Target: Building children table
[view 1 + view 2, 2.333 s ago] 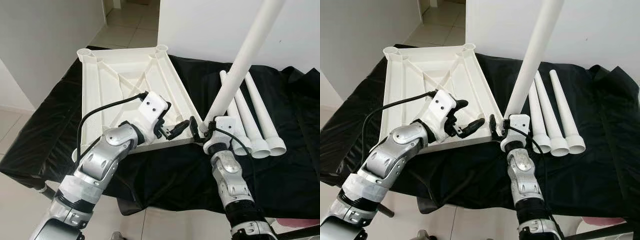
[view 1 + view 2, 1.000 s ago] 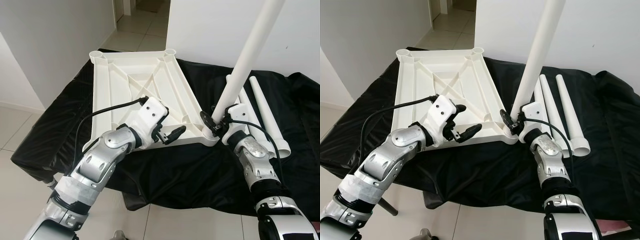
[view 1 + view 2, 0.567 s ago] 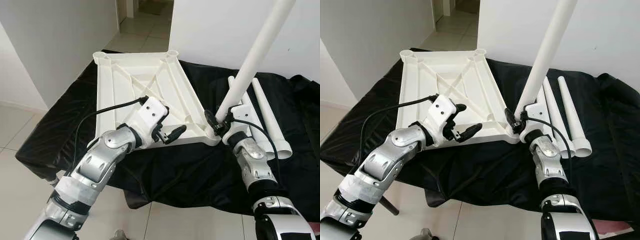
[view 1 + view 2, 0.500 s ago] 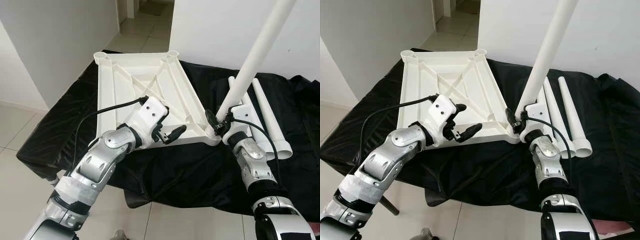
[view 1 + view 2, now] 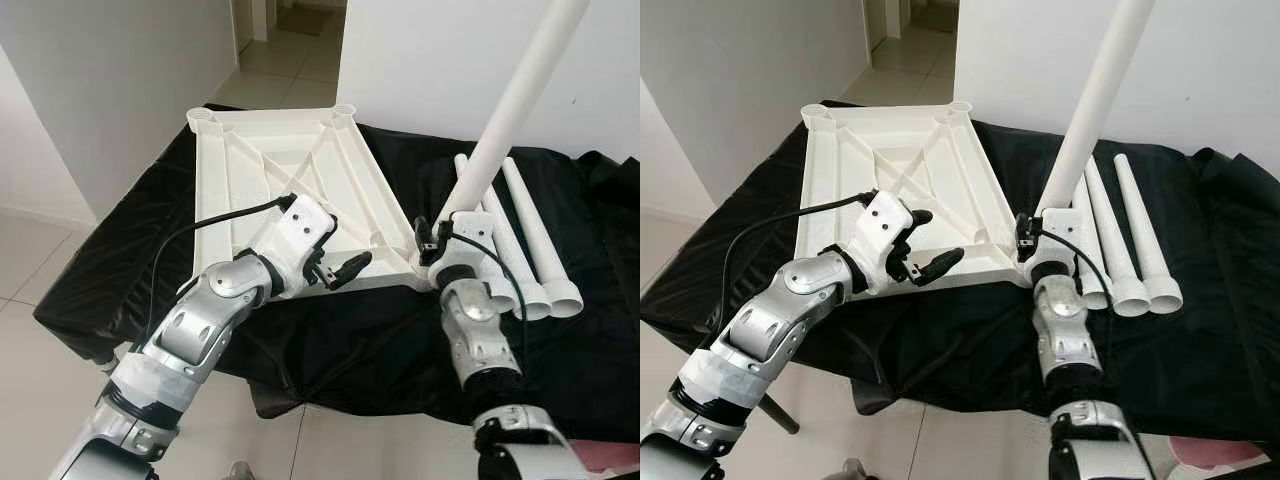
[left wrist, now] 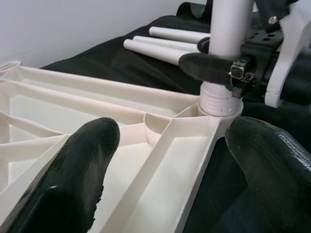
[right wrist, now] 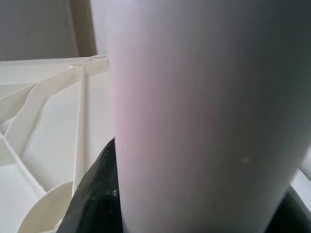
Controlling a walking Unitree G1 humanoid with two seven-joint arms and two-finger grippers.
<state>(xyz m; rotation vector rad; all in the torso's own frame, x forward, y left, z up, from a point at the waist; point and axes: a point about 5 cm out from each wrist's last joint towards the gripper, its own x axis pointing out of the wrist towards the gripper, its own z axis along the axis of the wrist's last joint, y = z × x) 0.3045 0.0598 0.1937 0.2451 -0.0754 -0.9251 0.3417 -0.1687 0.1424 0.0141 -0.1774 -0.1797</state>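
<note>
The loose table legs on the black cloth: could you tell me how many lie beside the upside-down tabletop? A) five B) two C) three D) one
C: three loose legs lie side by side on the black cloth, while the right gripper holds a fourth leg at the tabletop corner.

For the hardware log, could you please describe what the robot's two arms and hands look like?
Both arms are jointed silver metal with black bands. Each ends in a white wrist housing carrying a hand of two long black fingers: left hand, right hand. A black cable loops along each forearm.
</note>
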